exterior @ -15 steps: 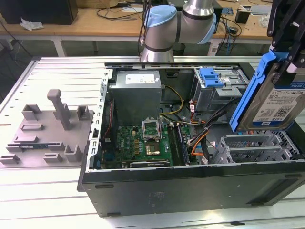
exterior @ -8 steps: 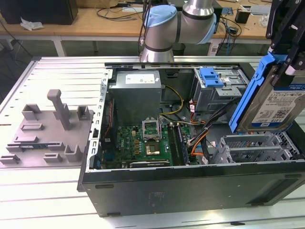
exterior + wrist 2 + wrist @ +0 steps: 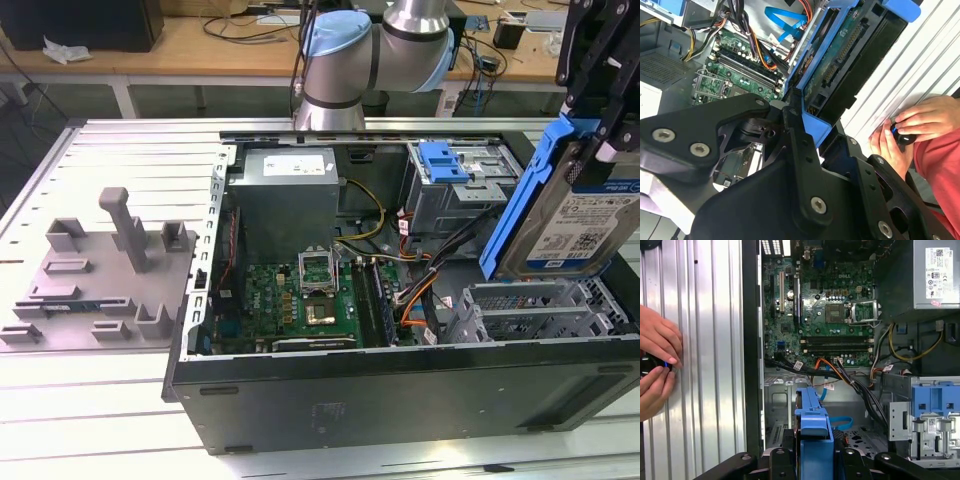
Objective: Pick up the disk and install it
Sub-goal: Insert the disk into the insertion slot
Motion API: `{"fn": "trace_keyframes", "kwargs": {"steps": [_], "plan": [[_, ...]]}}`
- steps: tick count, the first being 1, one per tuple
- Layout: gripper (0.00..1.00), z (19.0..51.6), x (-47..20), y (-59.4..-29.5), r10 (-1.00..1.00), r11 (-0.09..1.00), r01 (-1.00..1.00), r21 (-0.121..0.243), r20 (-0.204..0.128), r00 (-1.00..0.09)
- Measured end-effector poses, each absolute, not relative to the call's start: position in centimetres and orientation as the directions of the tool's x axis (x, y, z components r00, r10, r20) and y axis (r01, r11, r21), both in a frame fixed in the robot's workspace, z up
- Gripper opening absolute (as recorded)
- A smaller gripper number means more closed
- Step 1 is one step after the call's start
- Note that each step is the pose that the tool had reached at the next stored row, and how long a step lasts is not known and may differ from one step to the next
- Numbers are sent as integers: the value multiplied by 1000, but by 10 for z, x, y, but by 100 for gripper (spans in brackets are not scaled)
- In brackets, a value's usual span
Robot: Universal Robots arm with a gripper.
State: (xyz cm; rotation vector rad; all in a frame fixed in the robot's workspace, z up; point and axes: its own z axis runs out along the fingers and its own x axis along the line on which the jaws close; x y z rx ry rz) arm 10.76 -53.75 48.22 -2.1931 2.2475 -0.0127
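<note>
Workshop setting: ribbed metal table [image 3: 90, 420], wooden benches [image 3: 200, 50] with cables behind. On the table, an open computer case [image 3: 400, 395] lying on its side, panel off. Beside it, toward the exterior view's left, a grey moulded fixture [image 3: 100, 270]. Inside the case: green motherboard [image 3: 300, 295], grey power supply [image 3: 290, 190], bundled cables, and a metal drive cage [image 3: 450, 195] topped by a blue plastic latch [image 3: 443, 160]. Behind the case in the exterior view, the arm [image 3: 350, 60] with its grey-and-blue joint.

Above the case's end at the exterior view's right: gripper [image 3: 592, 130], closed on the disk [image 3: 575, 225]. Held clear of the case, standing on edge and tilted, label facing the exterior camera, blue carrier bracket [image 3: 525, 200] along its edge. Not touching the drive cage; apart from it, nearer the exterior view's right. Not yet installed.

In the second wrist view, black fingers [image 3: 797, 140] pinching the bracket's rim, circuit-board side and connector of the disk [image 3: 845, 60] visible. In the first wrist view, disk [image 3: 812, 425] seen edge-on over the case floor, drive cage [image 3: 932, 415] off to one side, motherboard [image 3: 830, 305] beyond.

On the table outside the case wall, a person's hands [image 3: 657, 365] around a small black object [image 3: 646, 365]; same hands [image 3: 900, 132] in the second wrist view, red sleeve [image 3: 940, 165] adjacent.
</note>
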Motion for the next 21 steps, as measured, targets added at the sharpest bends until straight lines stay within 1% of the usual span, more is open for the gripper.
{"fn": "trace_keyframes", "kwargs": {"steps": [21], "plan": [[37, 474, 108, -539, -1000, 24, -1000, -7, 5, -24]]}}
